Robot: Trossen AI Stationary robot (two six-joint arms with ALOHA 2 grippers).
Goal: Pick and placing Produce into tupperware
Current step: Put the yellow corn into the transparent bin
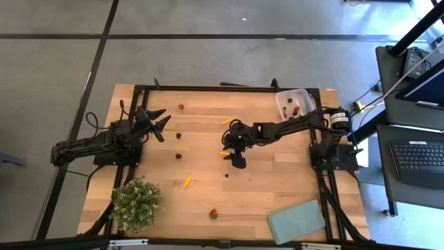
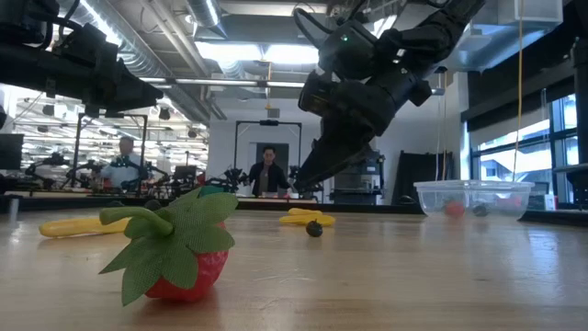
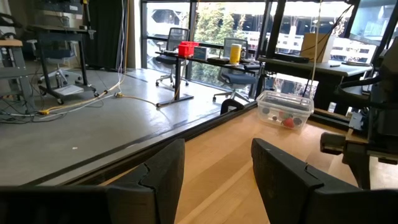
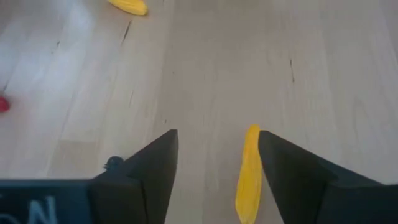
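Observation:
My right gripper hangs open, slanting down over the table's middle. A thin yellow sliver lies flat on the wood between its fingers, close to one finger; in the low view the fingers stand above it. The clear tupperware sits at the far right with a few pieces in it. More produce is scattered about: berries, strawberries, slivers. My left gripper waits open at the far left, held level.
A bushy green plant stands at the near left corner. A flat grey-green rectangle lies at the near right. A small dark berry lies beside my right gripper's other finger. People show in the room beyond the table.

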